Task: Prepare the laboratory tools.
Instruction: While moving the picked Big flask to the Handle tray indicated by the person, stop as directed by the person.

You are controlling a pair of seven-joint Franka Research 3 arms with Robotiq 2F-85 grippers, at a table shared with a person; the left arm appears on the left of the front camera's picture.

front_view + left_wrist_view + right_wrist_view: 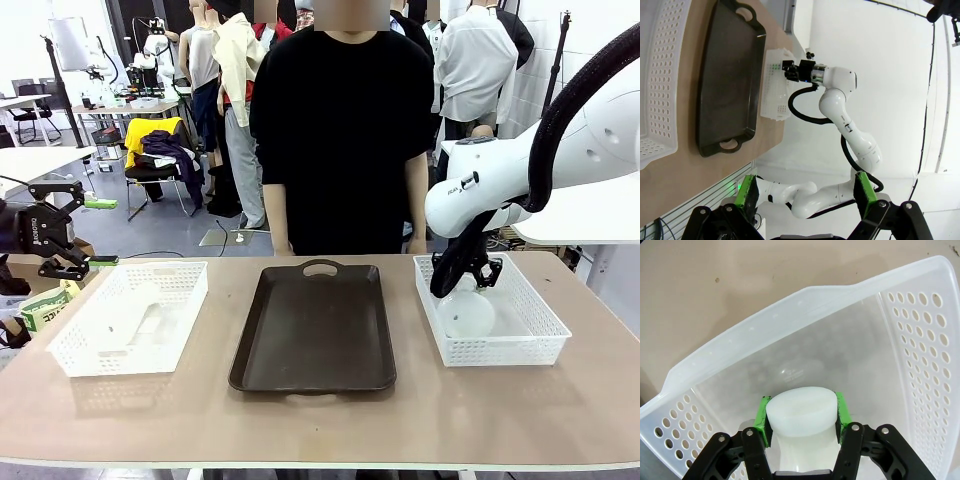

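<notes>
One frosted-white round flask stands in the right white basket, with my right gripper reaching down onto it. In the right wrist view the green pads press both sides of the flask's neck, so the right gripper is shut on it. A second pale flask shape lies in the left white basket. My left gripper hangs beyond the table's left end, open and holding nothing. Its pads stand wide apart in the left wrist view.
A dark brown tray with handles lies bare at the table's middle, between the two baskets. A person in black stands at the far edge behind the tray. The front strip of the table is free.
</notes>
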